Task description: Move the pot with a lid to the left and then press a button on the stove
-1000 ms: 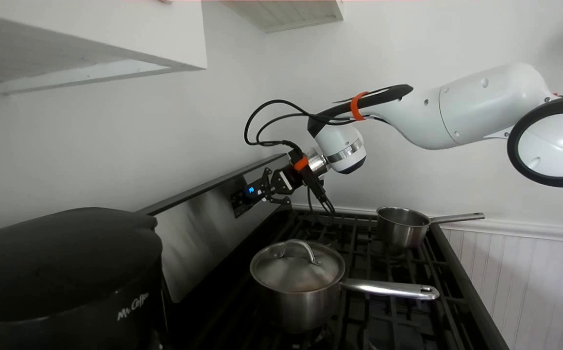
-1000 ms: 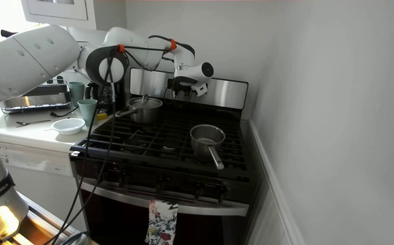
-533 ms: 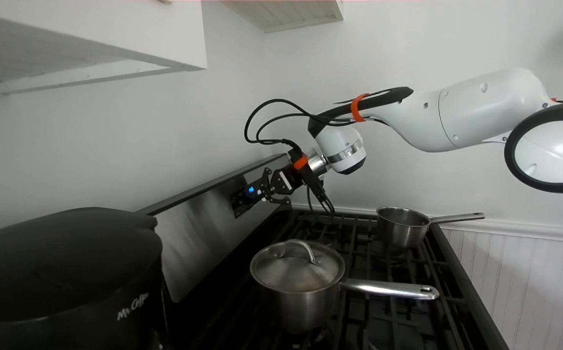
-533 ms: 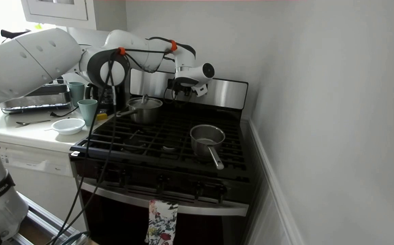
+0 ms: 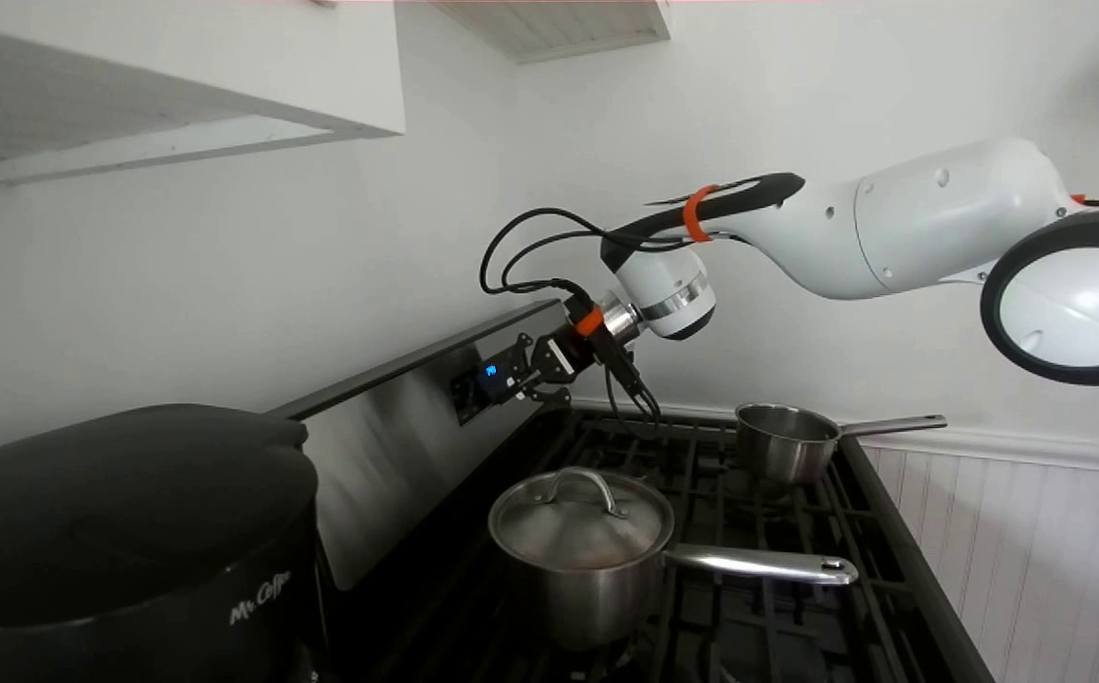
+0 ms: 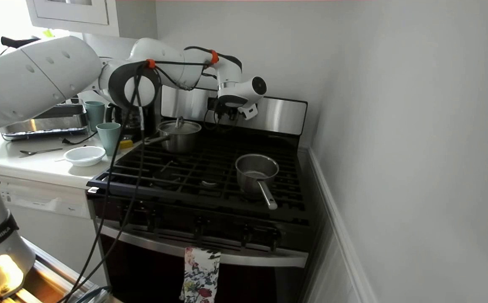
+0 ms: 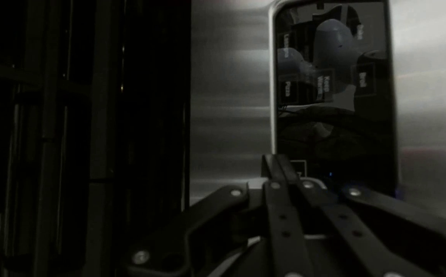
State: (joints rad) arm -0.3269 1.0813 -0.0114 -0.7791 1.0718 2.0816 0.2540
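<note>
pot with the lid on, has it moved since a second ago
No. Judged against the stove's back panel, the pot shows no visible shift any way in both exterior views.

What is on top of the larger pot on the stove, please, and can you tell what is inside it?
A round lid with an arched handle sits on the pot. It hides the inside in both exterior views, so any contents cannot be seen.

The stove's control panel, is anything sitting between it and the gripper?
Nothing visible. In the wrist view, the gripper has its shut jaws in front of the control panel, with no object in between. The lidded pot and smaller saucepan stand outside that path. Whether the jaws touch the panel, I can't tell.
</note>
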